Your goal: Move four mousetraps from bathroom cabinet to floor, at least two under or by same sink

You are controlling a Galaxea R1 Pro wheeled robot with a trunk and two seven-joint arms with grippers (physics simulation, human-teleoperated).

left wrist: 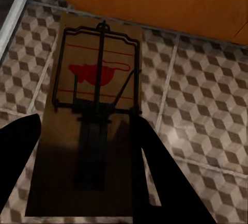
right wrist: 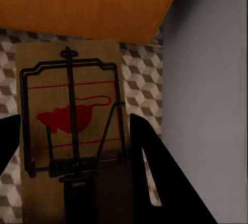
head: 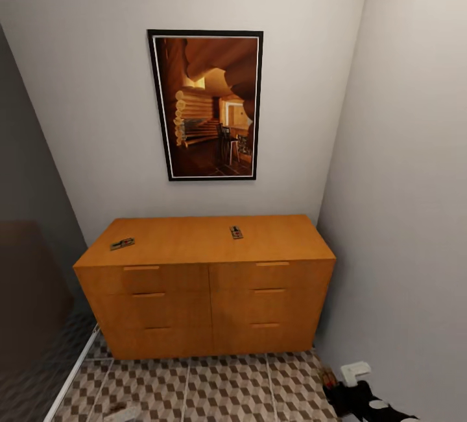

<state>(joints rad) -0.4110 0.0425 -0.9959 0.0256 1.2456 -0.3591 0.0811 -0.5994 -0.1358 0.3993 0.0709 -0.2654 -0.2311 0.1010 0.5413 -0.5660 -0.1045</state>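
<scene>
Two mousetraps are seen on the flat top of the cabinet [head: 206, 279]: one mousetrap [head: 122, 244] near the cabinet's left front corner, another mousetrap [head: 236, 232] toward the back, right of the cabinet's middle. A framed picture [head: 206, 104] is hung on the wall above the cabinet. In the left wrist view, a third mousetrap [left wrist: 90, 115] is held between the dark fingers of the left gripper [left wrist: 85, 177], pressed against the board's two long edges, above the bathroom floor [left wrist: 206, 110] just in front of the cabinet's base. In the right wrist view, a fourth mousetrap [right wrist: 72, 131] is pinched likewise in the right gripper [right wrist: 72, 172], above the tiles beside the cabinet and close to the grey wall [right wrist: 206, 79]. Each trap is gripped at the spring end, presumably so that the board stays level for laying flat. The two held traps are judged ready for setting down on the floor; the two on the cabinet remain to be collected.
</scene>
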